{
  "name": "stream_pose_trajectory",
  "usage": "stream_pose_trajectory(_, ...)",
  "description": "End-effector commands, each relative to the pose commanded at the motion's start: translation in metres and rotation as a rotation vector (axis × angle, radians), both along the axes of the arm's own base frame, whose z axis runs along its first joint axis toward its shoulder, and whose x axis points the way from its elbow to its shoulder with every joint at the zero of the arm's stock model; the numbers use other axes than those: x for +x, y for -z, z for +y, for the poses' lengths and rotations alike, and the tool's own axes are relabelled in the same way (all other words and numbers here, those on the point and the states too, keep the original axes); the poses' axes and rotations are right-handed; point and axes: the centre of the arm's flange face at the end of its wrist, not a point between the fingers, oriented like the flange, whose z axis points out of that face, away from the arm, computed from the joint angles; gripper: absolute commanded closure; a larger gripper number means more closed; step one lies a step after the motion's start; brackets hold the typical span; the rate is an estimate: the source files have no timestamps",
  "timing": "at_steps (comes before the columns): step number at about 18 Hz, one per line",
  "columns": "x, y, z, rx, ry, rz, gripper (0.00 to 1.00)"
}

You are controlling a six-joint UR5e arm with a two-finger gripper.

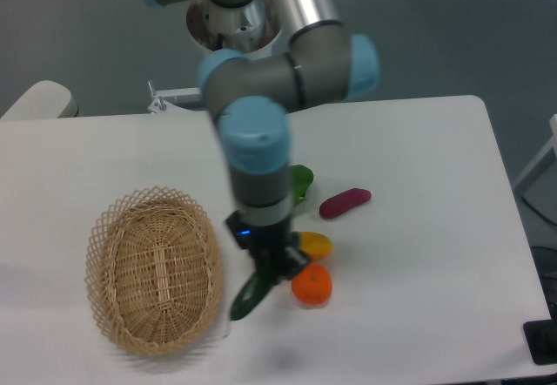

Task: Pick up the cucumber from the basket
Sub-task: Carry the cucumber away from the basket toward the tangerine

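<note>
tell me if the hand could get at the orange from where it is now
Probably not yet: the hand is shut on the cucumber, so it has no free grip. The orange itself lies uncovered just beside it on the table.

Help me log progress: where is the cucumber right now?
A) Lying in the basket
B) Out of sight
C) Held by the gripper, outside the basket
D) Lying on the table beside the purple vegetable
C: the gripper is shut on the cucumber, which hangs to the right of the empty basket, near the orange.
</note>
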Motion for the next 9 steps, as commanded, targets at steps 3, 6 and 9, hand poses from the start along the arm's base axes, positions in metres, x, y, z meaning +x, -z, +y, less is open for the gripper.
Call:
stream_pose_trajectory(3, -0.023, -0.001, -0.017, 0.017, 0.025, -0.006, 0.72)
stream_pose_trajectory(6, -0.032, -0.001, -0.026, 0.007, 0.045, -0.006, 0.71)
stream_pose_trajectory(9, -0.037, -0.003, -0.029, 0.005, 0.066, 0.0, 0.72)
